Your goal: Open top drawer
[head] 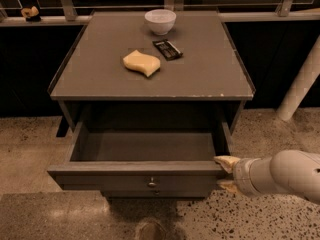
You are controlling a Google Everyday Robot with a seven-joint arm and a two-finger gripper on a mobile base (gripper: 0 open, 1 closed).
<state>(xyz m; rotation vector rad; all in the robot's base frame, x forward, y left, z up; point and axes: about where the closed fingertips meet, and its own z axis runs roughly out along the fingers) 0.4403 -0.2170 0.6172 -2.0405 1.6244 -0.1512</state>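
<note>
The top drawer [100, 176] of the grey cabinet stands pulled far out, and its inside looks empty. Its flat front has a small round metal knob [152, 182] at centre. My gripper [224, 174] is at the right end of the drawer front, coming in from the right on a white arm [285, 176]. Its two yellowish fingertips [226, 162] stand apart, one at the front's top edge and one near its bottom edge. The open drawer hides almost all of the lower drawers.
On the cabinet top [210, 74] are a white bowl [160, 21], a yellow sponge [141, 63] and a dark flat packet [167, 49]. A white post [300, 89] stands at the right. A rail runs behind the cabinet. The floor is speckled stone.
</note>
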